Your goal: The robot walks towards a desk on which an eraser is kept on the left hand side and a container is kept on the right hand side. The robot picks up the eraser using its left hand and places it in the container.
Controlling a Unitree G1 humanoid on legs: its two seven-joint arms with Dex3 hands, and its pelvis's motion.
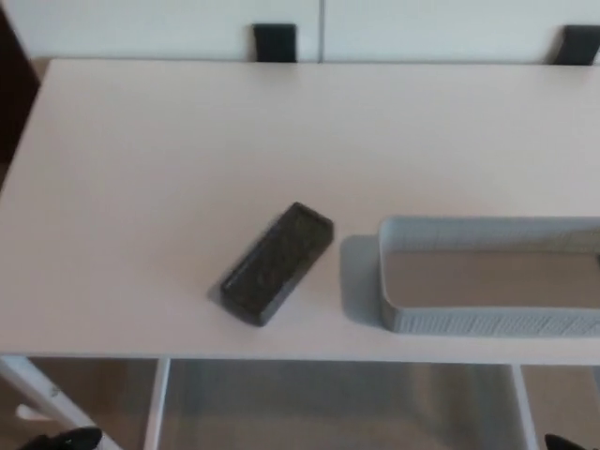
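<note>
Hanging low at the picture's bottom edge, under the desk's front edge, a dark sliver that is probably the left hand (pixel 70 438) shows too little to tell whether it is open or closed. A smaller dark scrap at the opposite corner may be the right hand (pixel 562 440), equally unreadable. Neither arm appears raised, which fits a robot not yet reaching.

Up and inward from the left hand, the eraser (pixel 277 262) lies flat on the desk (pixel 187 141), angled with its far end toward the container (pixel 487 323). It is untouched, well above the hand. Just beside that far end, apart from it, sits the grey mesh container, empty and cut off by the picture's right edge; its place beside the eraser should keep the carry short.

Farthest from both hands, two dark blocks (pixel 274 41) stand behind the desk's back edge.
</note>
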